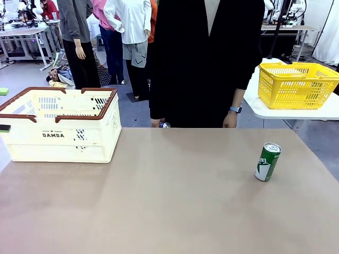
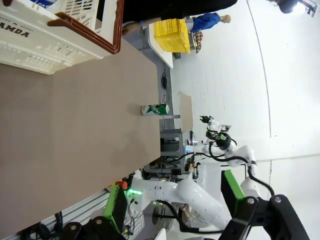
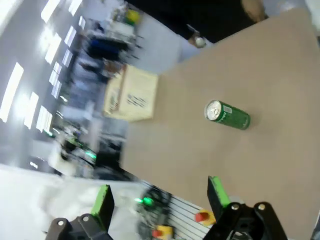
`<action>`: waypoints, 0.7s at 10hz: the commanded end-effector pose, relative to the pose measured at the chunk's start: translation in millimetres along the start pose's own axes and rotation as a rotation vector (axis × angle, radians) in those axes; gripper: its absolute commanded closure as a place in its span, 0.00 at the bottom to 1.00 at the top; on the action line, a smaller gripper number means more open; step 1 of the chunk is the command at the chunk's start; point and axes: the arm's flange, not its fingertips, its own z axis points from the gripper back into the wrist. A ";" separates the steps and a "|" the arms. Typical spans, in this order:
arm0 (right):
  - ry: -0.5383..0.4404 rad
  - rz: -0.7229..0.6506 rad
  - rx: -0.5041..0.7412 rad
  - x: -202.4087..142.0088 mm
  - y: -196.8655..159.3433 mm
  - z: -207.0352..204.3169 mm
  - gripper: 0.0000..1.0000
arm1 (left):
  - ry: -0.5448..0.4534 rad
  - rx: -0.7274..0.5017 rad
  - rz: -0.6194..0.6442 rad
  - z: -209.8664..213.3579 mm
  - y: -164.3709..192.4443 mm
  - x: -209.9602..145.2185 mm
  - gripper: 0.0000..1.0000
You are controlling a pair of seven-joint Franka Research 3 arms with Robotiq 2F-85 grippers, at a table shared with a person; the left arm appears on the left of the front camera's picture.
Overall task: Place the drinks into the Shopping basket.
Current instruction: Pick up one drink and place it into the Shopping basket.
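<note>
Jaws wide apart on L gripper [image 2: 174, 200] in L wrist view, nothing btwn them. Green can [image 2: 155, 109] stands on table [image 2: 75, 125] near one edge, well apart from Shopping basket [image 2: 60, 35] at the other end. R wrist view, blurry: R gripper [image 3: 160, 200] jaws also wide, empty. Green can sits alone on bare tabletop, basket far beyond it. Front view: basket at table's L end, green can upright at R. Blue can [image 1: 165, 125] top peeks over far edge just beside person's hand [image 1: 155, 122]; gripped or not, can't tell.
</note>
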 end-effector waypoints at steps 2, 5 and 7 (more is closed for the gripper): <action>0.285 0.338 -0.377 6.7 80.7 -148.3 0.00 | -0.002 -0.024 -0.013 1.6 -1.0 -0.5 0.00; 0.325 0.473 -0.479 -35.5 90.6 -218.4 0.00 | -0.002 -0.024 -0.013 1.6 -1.0 -0.5 0.00; 0.346 0.409 -0.413 -21.3 111.8 -198.2 0.00 | -0.002 -0.024 -0.013 1.6 -1.0 -0.5 0.00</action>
